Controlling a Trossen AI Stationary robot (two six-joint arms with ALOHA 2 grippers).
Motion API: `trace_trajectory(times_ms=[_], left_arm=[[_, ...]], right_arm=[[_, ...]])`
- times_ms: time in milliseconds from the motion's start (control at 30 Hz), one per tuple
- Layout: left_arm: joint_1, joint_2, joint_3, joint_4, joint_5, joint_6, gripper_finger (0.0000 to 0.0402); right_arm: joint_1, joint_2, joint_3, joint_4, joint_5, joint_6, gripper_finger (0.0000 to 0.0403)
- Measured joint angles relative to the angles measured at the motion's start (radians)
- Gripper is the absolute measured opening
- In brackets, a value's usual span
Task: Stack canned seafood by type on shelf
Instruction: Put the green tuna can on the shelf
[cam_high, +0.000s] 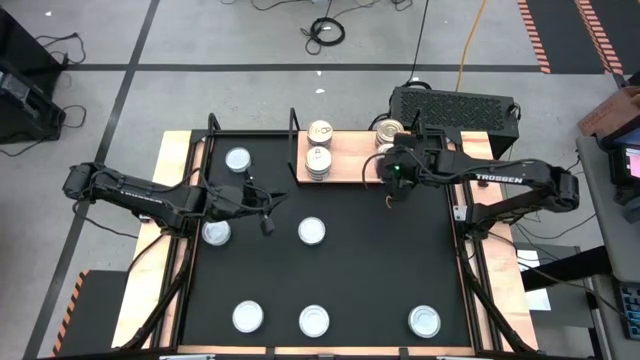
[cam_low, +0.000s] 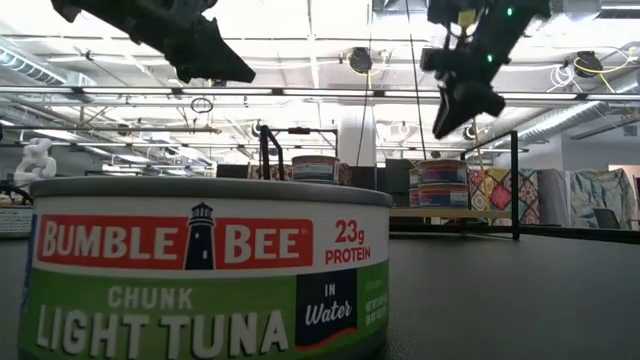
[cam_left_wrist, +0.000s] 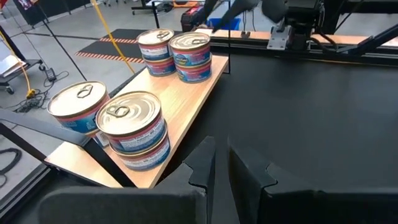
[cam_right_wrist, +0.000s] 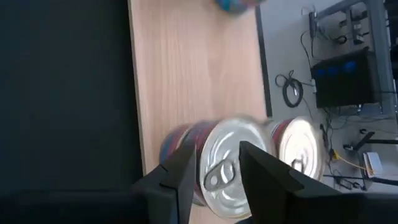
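The light-wood shelf (cam_high: 350, 160) stands at the mat's far edge. It bears stacks of gold-topped tins, a pair at its left end (cam_high: 319, 160) and a pair at its right end (cam_high: 388, 130), also shown in the left wrist view (cam_left_wrist: 134, 127). Several silver-topped tins lie flat on the black mat, among them one at the centre (cam_high: 312, 231) and one under my left arm (cam_high: 215, 232). My right gripper (cam_right_wrist: 214, 171) hangs open above the shelf's right-end tin (cam_right_wrist: 230, 165), clear of it. My left gripper (cam_left_wrist: 221, 165) hovers slightly open over the mat left of centre (cam_high: 266, 222), holding nothing.
Three more tins sit along the mat's near edge (cam_high: 248, 317), (cam_high: 314, 320), (cam_high: 424, 321); the middle one, a green-labelled tuna tin (cam_low: 200, 270), fills the low view. Another lies far left (cam_high: 238, 160). Thin black posts (cam_high: 293, 125) rise at the shelf's edges. A black box (cam_high: 455, 105) stands behind the shelf.
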Motion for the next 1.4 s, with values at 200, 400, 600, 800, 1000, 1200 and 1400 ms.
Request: trace_trajectory(times_ms=[200,400,600,800,1000,1200,1400], left_arm=[[0.000,0.046,0.000,-0.053,0.132,-0.011,0.0046],[-0.019,0.206,0.001,-0.020,0.282,0.102,0.0049],[-0.021,0.427,0.107,-0.009,0.300,0.168,0.0097],[-0.022,0.599,0.226,-0.075,0.305,0.257,0.0160],[-0.033,0.653,0.266,-0.105,0.330,0.275,0.0171],[-0.066,0.653,0.266,-0.153,0.343,0.276,0.0171],[-0.081,0.670,0.266,-0.180,0.235,0.289,0.0171]], right_arm=[[0.086,-0.002,0.052,-0.051,-0.146,0.133,0.0116],[0.192,-0.002,0.051,-0.053,-0.246,0.279,0.0116],[0.329,-0.002,0.051,-0.032,-0.223,0.355,0.0116],[0.429,0.001,-0.026,0.171,-0.184,0.353,0.0116],[0.462,0.003,-0.200,0.464,-0.204,0.300,0.0116],[0.451,0.002,-0.237,0.532,-0.203,0.237,0.0116],[0.444,-0.004,-0.236,0.547,-0.200,0.215,0.0116]])
